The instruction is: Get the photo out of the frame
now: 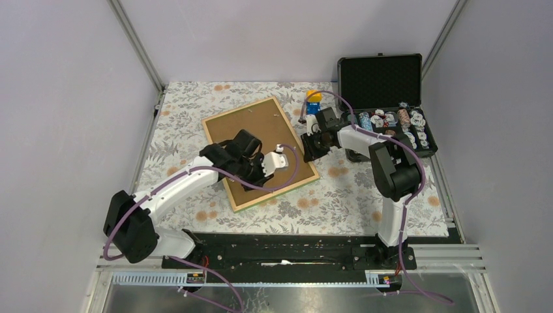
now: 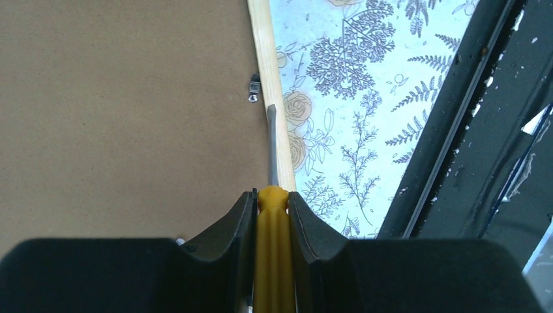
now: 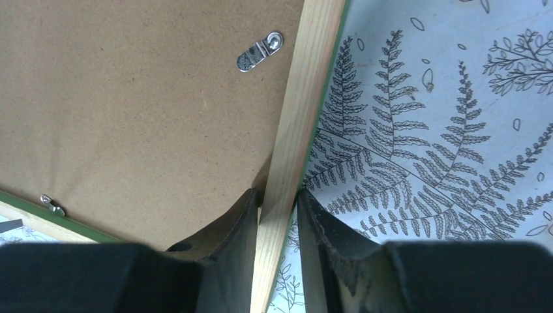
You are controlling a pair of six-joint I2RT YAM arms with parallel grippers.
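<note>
Above the frame on the table's floral cloth, the left gripper is clamped on a screwdriver by its yellow handle. The grey blade lies along the near long side of the frame, its tip just short of a small metal clip. The frame lies face down in the middle of the table, brown board back up and turned at an angle to the edges. At its right end the right gripper straddles the light wood rim, a jaw close on each side — whether they actually pinch it I cannot tell. A second clip sits just inside that rim. At the far right corner stands an open black case.
</note>
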